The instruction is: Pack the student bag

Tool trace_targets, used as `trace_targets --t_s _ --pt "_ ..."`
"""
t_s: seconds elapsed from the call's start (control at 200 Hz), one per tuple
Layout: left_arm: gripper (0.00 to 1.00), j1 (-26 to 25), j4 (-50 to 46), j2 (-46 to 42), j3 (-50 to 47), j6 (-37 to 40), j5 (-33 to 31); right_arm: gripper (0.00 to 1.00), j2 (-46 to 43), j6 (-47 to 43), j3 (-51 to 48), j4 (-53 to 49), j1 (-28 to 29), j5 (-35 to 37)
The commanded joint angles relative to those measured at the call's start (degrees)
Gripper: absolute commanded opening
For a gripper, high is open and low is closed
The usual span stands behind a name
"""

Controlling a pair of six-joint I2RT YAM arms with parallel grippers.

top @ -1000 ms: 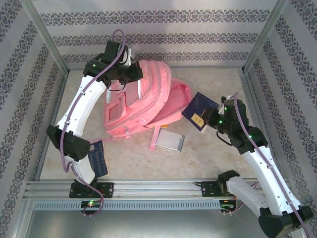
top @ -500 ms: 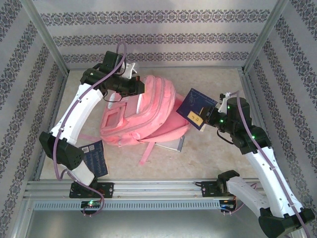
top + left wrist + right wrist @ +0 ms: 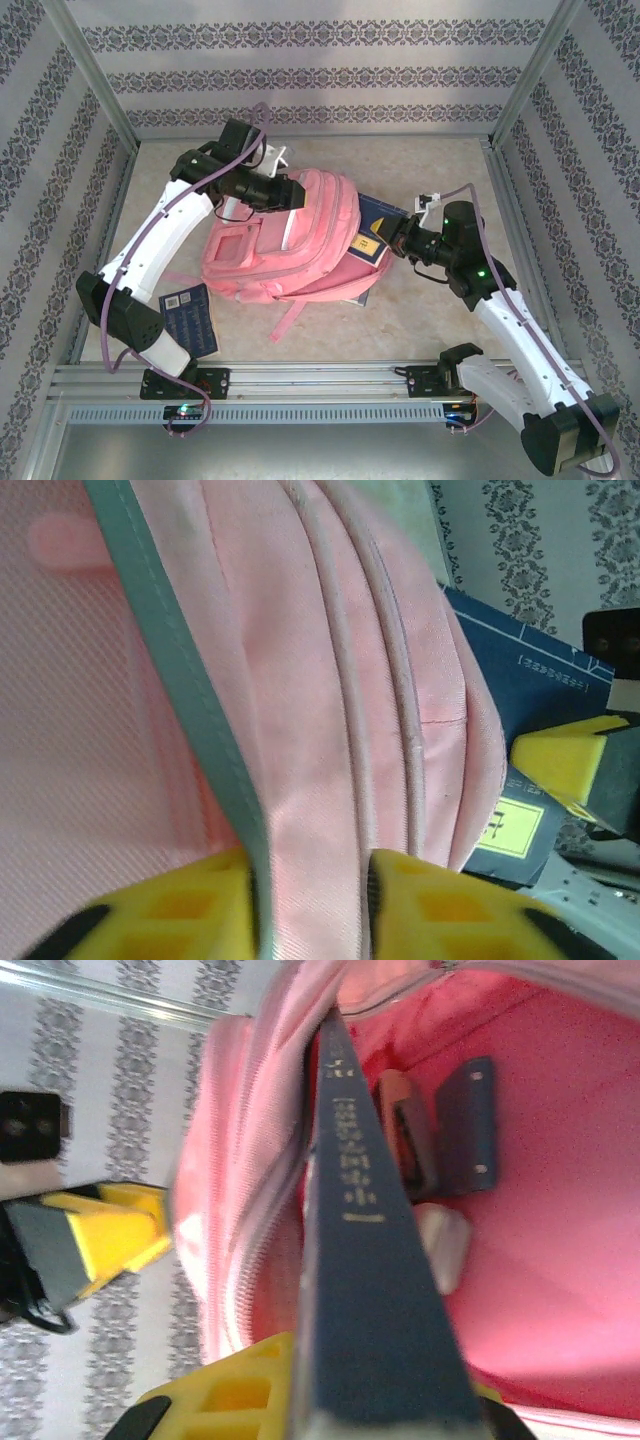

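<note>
The student bag [image 3: 255,250], a big pink backpack, lies on the table with its open mouth facing right. My left gripper [image 3: 297,192] is over the bag. Its yellow fingers [image 3: 440,905] stand apart, with a fold of pink fabric [image 3: 300,680] loose between them. My right gripper [image 3: 398,238] is shut on a dark blue book [image 3: 378,218] with a yellow label, its far end in the bag's mouth. In the right wrist view the book [image 3: 360,1260] points into the bright pink lining [image 3: 560,1210], where a dark blue item [image 3: 465,1125] and a white item [image 3: 440,1245] lie.
A dark blue printed card [image 3: 190,318] lies beside the left arm's base. The edge of a flat grey item [image 3: 365,290] pokes out from under the bag's lower right. Patterned walls and metal posts close in the table on three sides.
The bag has sunk from held-up to lying flat. My left gripper moved toward me and its jaws parted. My right gripper carried the book left into the bag's mouth.
</note>
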Motion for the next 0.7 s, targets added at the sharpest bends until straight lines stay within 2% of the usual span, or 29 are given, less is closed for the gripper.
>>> trace_targets --t_s 0.0,0.145,0.275,0.46,0.525,0.694 --pt "0.42 -1.4 -4.6 -0.9 4.3 0.4 -4.9 0.0 -1.0 10.0 -0.7 17.1 -0.4 -5.3" --pt "0.5 -4.3 -11.0 2.1 14.3 -0.9 -12.0 0.0 -1.2 11.7 -1.6 19.7 -0.1 -5.6" --pt "0.56 -9.9 -20.6 8.8 29.7 -0.5 -20.9 0.0 -0.7 12.4 -2.1 20.1 0.2 -5.9" --pt "0.59 -16.5 -34.4 21.3 52.6 -1.1 -29.6 0.0 -0.1 12.7 -2.3 19.7 0.4 -6.2" --pt "0.6 -17.9 -36.4 24.0 55.4 -3.0 -31.4 0.0 -0.3 12.7 -2.4 19.5 0.5 -6.2" --pt "0.6 -20.5 -37.7 27.9 55.5 -8.2 -33.5 0.0 -0.8 12.8 -3.0 19.0 0.6 -6.2"
